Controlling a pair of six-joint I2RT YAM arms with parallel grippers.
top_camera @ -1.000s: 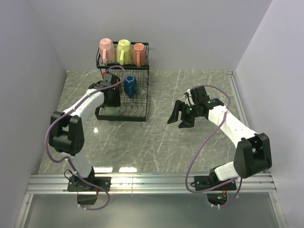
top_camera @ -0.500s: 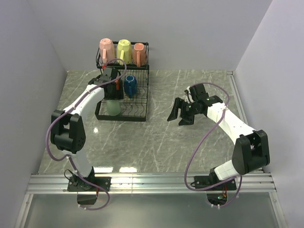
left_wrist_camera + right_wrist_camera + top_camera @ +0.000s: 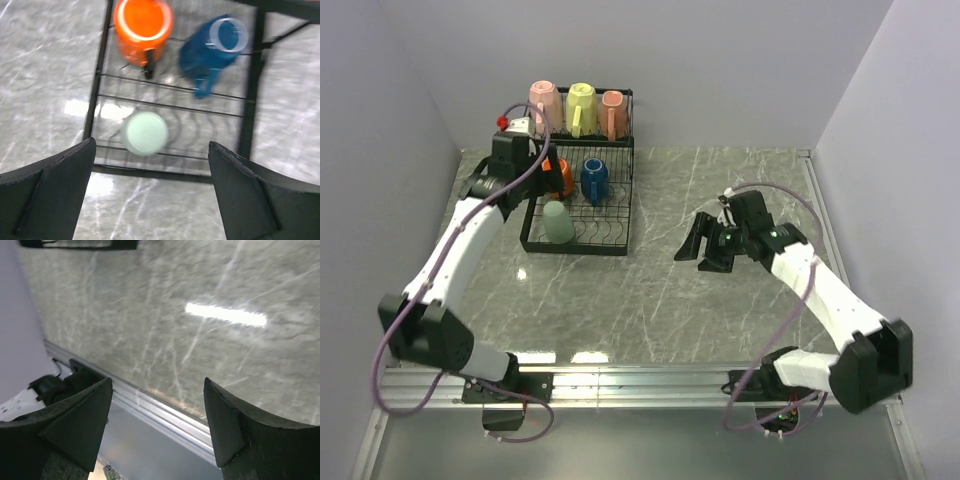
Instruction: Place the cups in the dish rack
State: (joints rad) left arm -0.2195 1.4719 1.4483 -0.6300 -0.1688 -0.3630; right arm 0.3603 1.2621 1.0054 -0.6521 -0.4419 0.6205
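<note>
While the right gripper (image 3: 702, 250) hangs wide open and empty over the right half of the table (image 3: 650, 295), the left gripper (image 3: 151, 147) is wide open and empty above the dish rack (image 3: 576, 250) by the far left corner. In its low tray the green cup (image 3: 558, 222) sits in front, with the orange cup (image 3: 559, 176) and blue cup (image 3: 594, 178) behind. Its top basket holds a pink cup (image 3: 544, 105), a yellow cup (image 3: 581, 106) and another pink cup (image 3: 612, 112).

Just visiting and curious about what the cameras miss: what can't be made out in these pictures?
Orange cup: top view, the left arm covers part of it.
Pale green cup: left wrist view, its inside is hidden, as its mouth faces down.
Dark strip: right wrist view, cut off by the top edge, unidentifiable.
</note>
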